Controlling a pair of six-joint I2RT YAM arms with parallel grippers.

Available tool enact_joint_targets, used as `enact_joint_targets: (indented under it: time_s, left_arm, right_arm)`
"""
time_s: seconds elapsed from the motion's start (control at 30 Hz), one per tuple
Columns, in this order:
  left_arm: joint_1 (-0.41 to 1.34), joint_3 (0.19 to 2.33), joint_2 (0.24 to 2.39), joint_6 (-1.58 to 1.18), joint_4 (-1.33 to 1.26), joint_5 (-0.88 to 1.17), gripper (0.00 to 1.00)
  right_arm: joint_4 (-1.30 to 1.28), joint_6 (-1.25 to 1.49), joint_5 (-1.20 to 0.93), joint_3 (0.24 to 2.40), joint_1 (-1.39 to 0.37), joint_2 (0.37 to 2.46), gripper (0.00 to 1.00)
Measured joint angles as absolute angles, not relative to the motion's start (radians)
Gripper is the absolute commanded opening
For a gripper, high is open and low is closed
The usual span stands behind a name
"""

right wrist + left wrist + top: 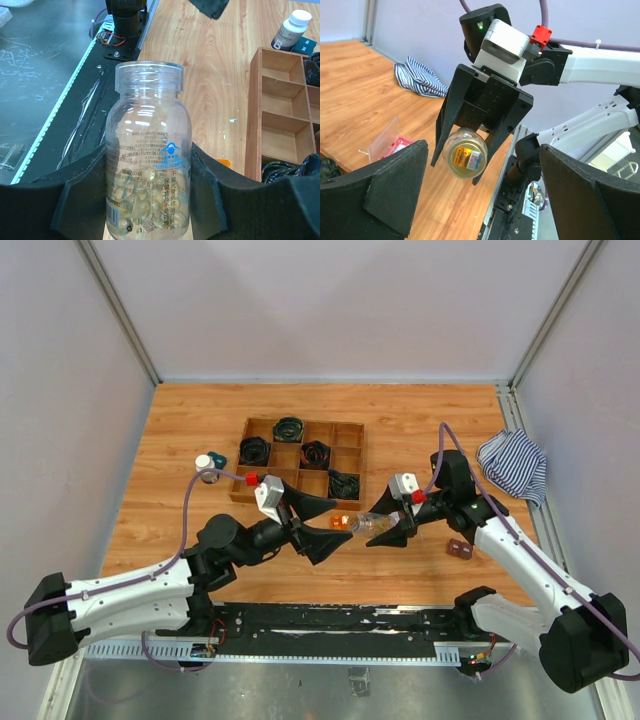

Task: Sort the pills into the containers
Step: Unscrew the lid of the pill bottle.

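My right gripper (pixel 392 528) (pixel 150 167) is shut on the clear vial (pixel 372 525) (pixel 148 125), held above the table with its capped mouth toward my left gripper. Pale yellowish round pills (pixel 137 210) lie in the vial's bottom. Just in front of the mouth, my left gripper (pixel 340 518) (pixel 483 170) stands wide open with nothing between its fingers. Its wrist view looks straight at the vial (pixel 465 159). The white bottle with a white cap (pixel 205 465) (pixel 291 30) stands at the table's left. The pink box (pixel 460 549) (pixel 395 145) lies at the right.
A wooden compartment tray (pixel 350 455) (pixel 256 115) with black coils sits behind the grippers. A small orange block (pixel 341 522) (pixel 223 162) shows beside the vial's mouth. A striped cloth (pixel 513 465) (pixel 420 77) lies at the far right edge.
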State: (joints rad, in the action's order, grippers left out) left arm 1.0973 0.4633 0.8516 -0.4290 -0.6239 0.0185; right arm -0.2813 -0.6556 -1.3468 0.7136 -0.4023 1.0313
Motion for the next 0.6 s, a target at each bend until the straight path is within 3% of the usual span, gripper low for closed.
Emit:
enact_joint_targets:
  time_s: [0.6]
  left_arm:
    - [1.097, 0.266, 0.665, -0.243, -0.67, 0.097, 0.99]
  right_arm:
    - [-0.281, -0.655, -1.377, 0.714, -0.402, 1.015, 0.01]
